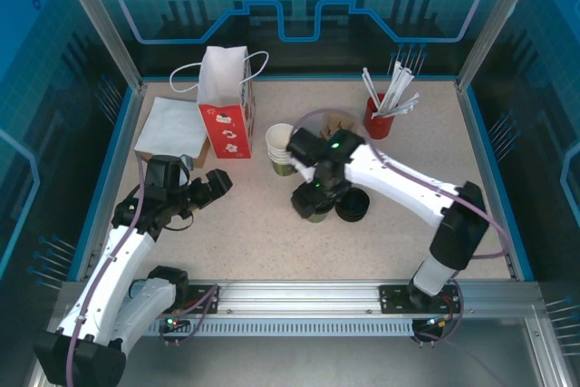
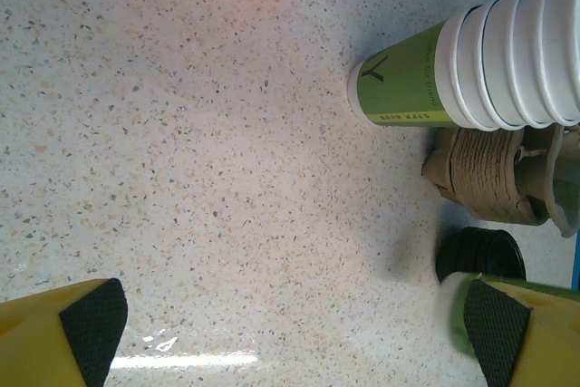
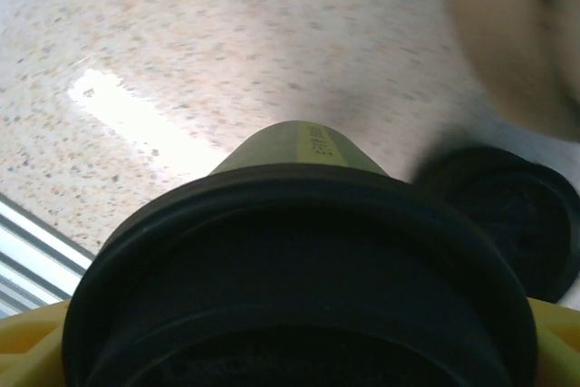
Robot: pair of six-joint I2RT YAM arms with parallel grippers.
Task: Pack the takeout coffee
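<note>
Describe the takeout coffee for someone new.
From the red-and-white bag at the back, go right to mid-table, under the right gripper. The green cup there wears a black lid; the nearby cup stack is lidless, the lid stack cupless.

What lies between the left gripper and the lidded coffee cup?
Nothing. In the top view, only bare speckled table separates the open left gripper from the takeout coffee.

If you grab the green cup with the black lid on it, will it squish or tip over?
The green cup looks like thin paper, so a hard squeeze would probably dent it, though the black lid likely stiffens the top. It narrows toward its base, so a push up high might tip it. How full it is can't be seen.
</note>
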